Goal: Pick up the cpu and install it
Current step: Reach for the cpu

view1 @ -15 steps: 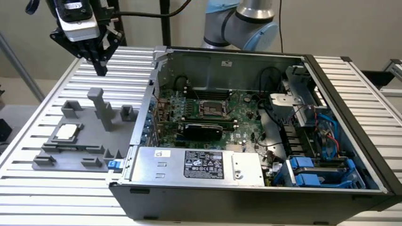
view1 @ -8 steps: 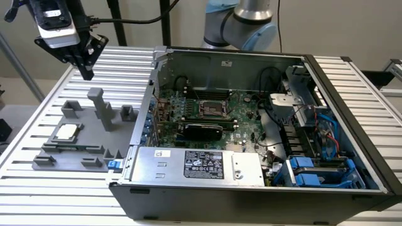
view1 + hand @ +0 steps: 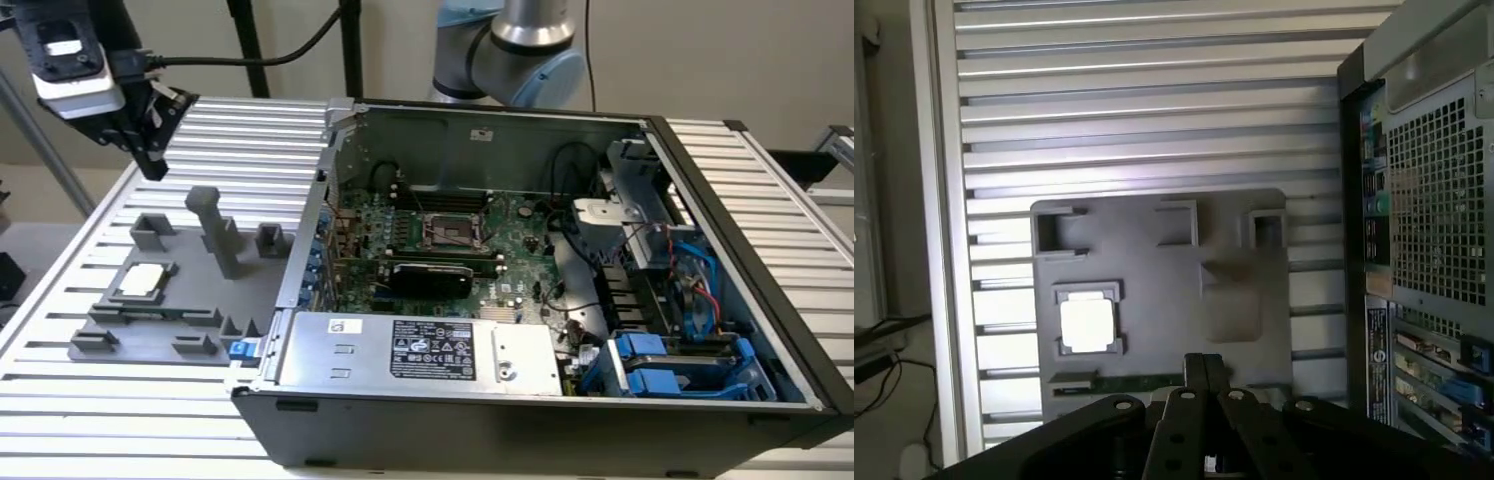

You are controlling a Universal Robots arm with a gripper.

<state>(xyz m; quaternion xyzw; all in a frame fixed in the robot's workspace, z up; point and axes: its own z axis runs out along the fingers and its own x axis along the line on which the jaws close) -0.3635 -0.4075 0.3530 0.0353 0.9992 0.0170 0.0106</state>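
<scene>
The cpu (image 3: 143, 281) is a small pale square chip lying in a pocket of the grey fixture plate (image 3: 174, 300) on the exterior view's left; it shows bright in the wrist view as well, cpu (image 3: 1087, 324) on the fixture plate (image 3: 1154, 290). My gripper (image 3: 150, 160) hangs high above the middle of that plate, well clear of the chip, with its black fingers pressed together and nothing between them. From the wrist camera the gripper (image 3: 1204, 362) points down toward the plate's middle. The socket (image 3: 451, 231) sits on the motherboard (image 3: 454, 250) inside the open computer case (image 3: 534, 300).
Grey posts and blocks (image 3: 214, 230) stand up from the fixture plate. The case walls rise on the exterior view's right of the plate, with a power supply (image 3: 420, 350) at its front. The slatted metal table (image 3: 80, 400) surrounds everything. A black cable (image 3: 267, 55) trails from the wrist.
</scene>
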